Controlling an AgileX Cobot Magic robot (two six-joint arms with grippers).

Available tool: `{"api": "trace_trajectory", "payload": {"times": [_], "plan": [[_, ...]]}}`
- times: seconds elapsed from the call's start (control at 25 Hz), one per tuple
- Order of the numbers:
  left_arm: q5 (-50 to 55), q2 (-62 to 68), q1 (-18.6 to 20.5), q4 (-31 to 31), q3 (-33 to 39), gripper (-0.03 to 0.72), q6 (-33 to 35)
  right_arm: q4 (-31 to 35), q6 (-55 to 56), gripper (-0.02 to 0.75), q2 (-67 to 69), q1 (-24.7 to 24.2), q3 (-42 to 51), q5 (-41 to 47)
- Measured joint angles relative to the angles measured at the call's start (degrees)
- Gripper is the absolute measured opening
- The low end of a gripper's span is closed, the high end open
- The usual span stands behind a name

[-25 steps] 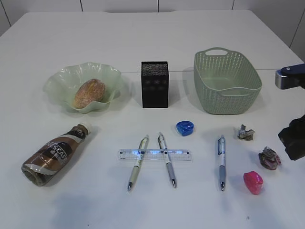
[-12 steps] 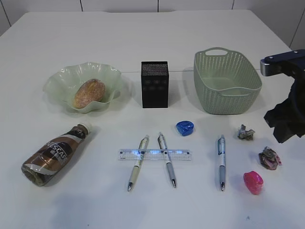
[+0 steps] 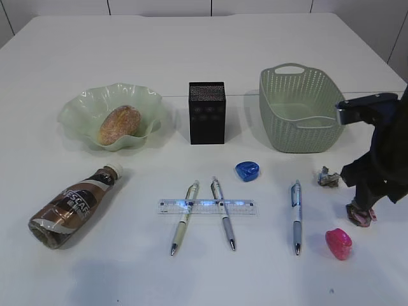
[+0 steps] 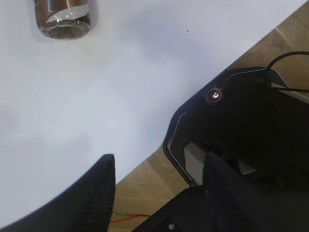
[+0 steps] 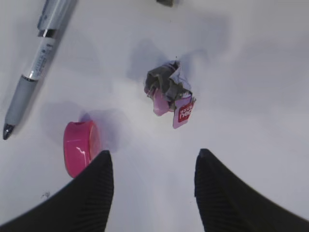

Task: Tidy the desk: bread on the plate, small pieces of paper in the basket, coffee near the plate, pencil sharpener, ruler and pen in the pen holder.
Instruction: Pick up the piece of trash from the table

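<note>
My right gripper (image 3: 362,205) is open and hangs just above a crumpled paper scrap (image 3: 360,215), which lies ahead of the fingertips in the right wrist view (image 5: 170,93). A second scrap (image 3: 329,177) lies nearer the green basket (image 3: 303,108). A pink sharpener (image 3: 338,243) (image 5: 79,147) and a blue sharpener (image 3: 247,171) lie on the table. The ruler (image 3: 207,206) lies across two pens (image 3: 183,217) (image 3: 224,212); a third pen (image 3: 296,215) lies apart. Bread (image 3: 118,124) sits in the green plate (image 3: 83,111). The coffee bottle (image 3: 71,205) lies on its side. My left gripper (image 4: 159,162) is open and empty.
The black pen holder (image 3: 207,112) stands between the plate and the basket. In the left wrist view the table's front edge (image 4: 145,159) and the black robot base (image 4: 241,135) show, with the coffee bottle's bottom (image 4: 63,17) at the top left.
My right arm has come in from the right edge and dropped down over the crumpled paper scrap at the right. Nothing on the table has moved.
</note>
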Motion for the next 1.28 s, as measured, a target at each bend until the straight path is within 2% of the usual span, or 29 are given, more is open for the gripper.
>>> {"api": "trace_trajectory", "payload": {"times": [0.28, 0.64, 0.76, 1.28], "plan": [[-0.10, 0.00, 0.00, -0.10, 0.00, 0.402, 0.00, 3.43, 1.63, 0.430, 4.67, -1.77, -0.59, -0.65], [-0.10, 0.00, 0.00, -0.21, 0.00, 0.402, 0.00, 3.43, 2.10, 0.430, 7.03, -2.14, -5.48, -1.54], [-0.10, 0.00, 0.00, -0.21, 0.00, 0.402, 0.00, 2.26, 3.05, 0.430, 9.44, -2.14, -8.94, 0.01], [-0.10, 0.00, 0.00, -0.21, 0.00, 0.402, 0.00, -0.36, 3.35, 0.430, 11.77, -2.14, -9.80, 3.02]]}}
